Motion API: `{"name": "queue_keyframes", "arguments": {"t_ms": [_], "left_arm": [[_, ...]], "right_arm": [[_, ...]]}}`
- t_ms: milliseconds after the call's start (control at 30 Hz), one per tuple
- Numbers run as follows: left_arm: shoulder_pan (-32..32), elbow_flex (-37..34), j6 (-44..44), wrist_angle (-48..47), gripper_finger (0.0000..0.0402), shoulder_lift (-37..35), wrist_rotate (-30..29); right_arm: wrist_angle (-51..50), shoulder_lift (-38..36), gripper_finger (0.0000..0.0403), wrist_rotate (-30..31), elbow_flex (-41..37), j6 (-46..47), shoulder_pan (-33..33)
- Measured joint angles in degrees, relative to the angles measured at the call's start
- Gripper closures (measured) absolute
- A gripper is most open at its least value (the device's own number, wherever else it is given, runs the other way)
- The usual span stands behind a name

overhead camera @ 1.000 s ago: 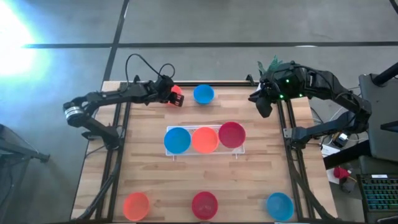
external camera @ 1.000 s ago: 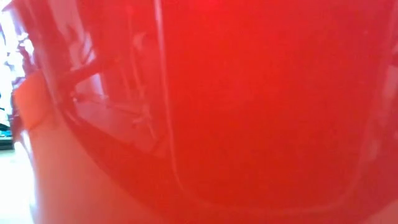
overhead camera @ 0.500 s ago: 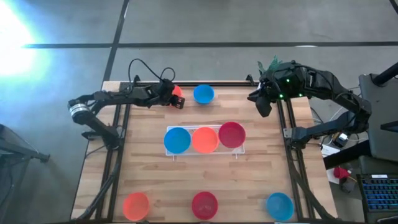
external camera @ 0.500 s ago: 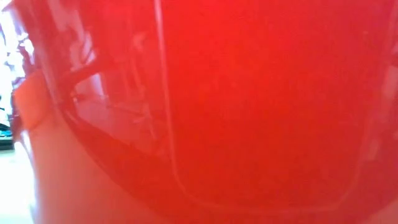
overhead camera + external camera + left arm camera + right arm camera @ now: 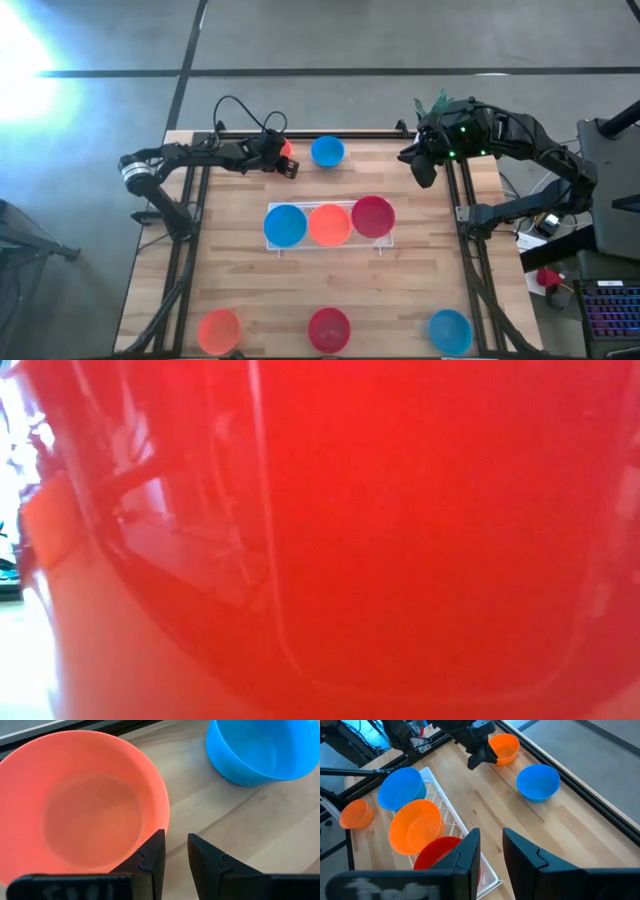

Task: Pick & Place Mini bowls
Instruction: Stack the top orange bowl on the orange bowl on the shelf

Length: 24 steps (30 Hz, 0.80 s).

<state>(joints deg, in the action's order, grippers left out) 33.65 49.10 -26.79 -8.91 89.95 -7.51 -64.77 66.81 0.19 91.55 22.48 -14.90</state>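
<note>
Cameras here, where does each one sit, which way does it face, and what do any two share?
High view: overhead, straight down on the table, both arms, the tray.
Low view: table height, filled by a red bowl; no arm shows.
Left wrist view: past its own fingers at the orange bowl.
Right wrist view: past its own fingers across the table toward the left gripper.
Shared: both wrist views show that orange bowl and the blue bowl beside it.
</note>
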Motion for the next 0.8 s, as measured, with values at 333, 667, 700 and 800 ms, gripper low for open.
{"name": "queue_keyframes", "arguments": {"t_ms": [333,667,700,800], "left_arm": [[0.00,5.60,2.31,-4.64,0.0312,-0.14,0.05],[0.02,7.90,-0.18,-8.14,0.0312,-0.20,-6.90],[0.02,7.85,-1.78,-8.29,0.0312,-0.20,-8.14],[0.04,7.85,-4.50,-8.10,0.0312,-0.16,-9.52]], "right_arm": [[0.17,0.00,0.0323,0.00,0.00,-0.02,0.00],[0.24,0.00,0.0323,0.00,0.00,-0.02,0.00],[0.26,0.00,0.0323,0.00,0.00,0.00,0.00],[0.26,0.00,0.0323,-0.02,0.00,0.00,-0.02]]}}
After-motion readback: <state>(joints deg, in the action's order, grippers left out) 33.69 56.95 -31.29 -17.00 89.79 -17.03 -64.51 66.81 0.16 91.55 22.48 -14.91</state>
